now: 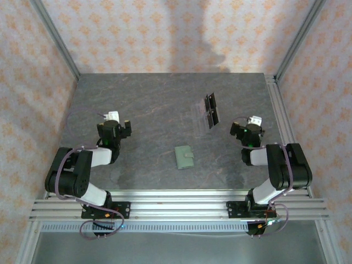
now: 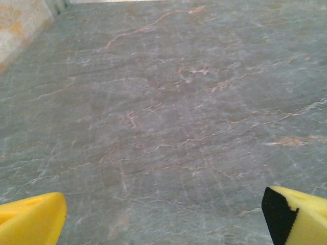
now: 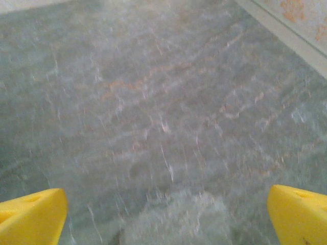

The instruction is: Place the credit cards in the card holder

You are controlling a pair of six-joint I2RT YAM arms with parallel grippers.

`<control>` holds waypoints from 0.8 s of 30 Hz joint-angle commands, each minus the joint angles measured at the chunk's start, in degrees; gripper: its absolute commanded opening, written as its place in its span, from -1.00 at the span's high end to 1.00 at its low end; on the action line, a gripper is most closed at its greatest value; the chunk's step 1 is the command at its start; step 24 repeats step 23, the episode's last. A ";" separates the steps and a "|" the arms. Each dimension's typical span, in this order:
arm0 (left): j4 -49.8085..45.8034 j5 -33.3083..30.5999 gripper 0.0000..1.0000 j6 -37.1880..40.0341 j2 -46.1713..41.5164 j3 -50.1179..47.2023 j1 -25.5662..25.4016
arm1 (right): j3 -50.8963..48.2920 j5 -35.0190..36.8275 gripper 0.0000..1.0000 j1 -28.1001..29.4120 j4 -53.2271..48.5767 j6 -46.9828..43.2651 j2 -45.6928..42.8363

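My left tool (image 1: 114,126): fingers apart, empty | my right tool (image 1: 247,131): fingers apart, empty | wallet (image 1: 185,157): flat on worktop (image 1: 143,99), between both | cards (image 1: 208,111): clustered beyond wallet, nearer right tool

There is one small sage-green rectangular folding card holder (image 1: 185,157) and one grey veined stone-look table (image 1: 143,99). The thin rectangular credit cards (image 1: 208,112) form one cluster. Four black cards (image 1: 210,102) can be counted. The glossy greyish-mauve cards (image 1: 200,114) seem to number two, though their edges are too faint to be sure. There are two black jointed arms, the left arm (image 1: 82,165) and the right arm (image 1: 283,165). They carry one gripper each, the left gripper (image 2: 163,219) and the right gripper (image 3: 166,217), and each has two yellow fingers (image 2: 30,219).
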 commanded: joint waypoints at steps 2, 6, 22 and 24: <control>2.72 1.90 -0.99 -0.28 0.25 0.08 0.86 | 1.63 -1.81 -0.99 -0.95 2.41 0.21 -0.01; 2.69 1.97 -0.99 -0.23 0.22 0.07 0.95 | -0.34 1.21 -0.99 -0.82 5.90 1.17 -0.61; 3.13 1.85 -0.99 -0.11 0.16 -0.18 0.87 | 0.44 0.08 -0.99 -0.77 4.71 0.53 -0.37; 3.22 1.88 -0.99 -0.11 0.11 -0.21 0.87 | 0.07 -0.12 -0.99 -0.75 4.98 0.48 -0.54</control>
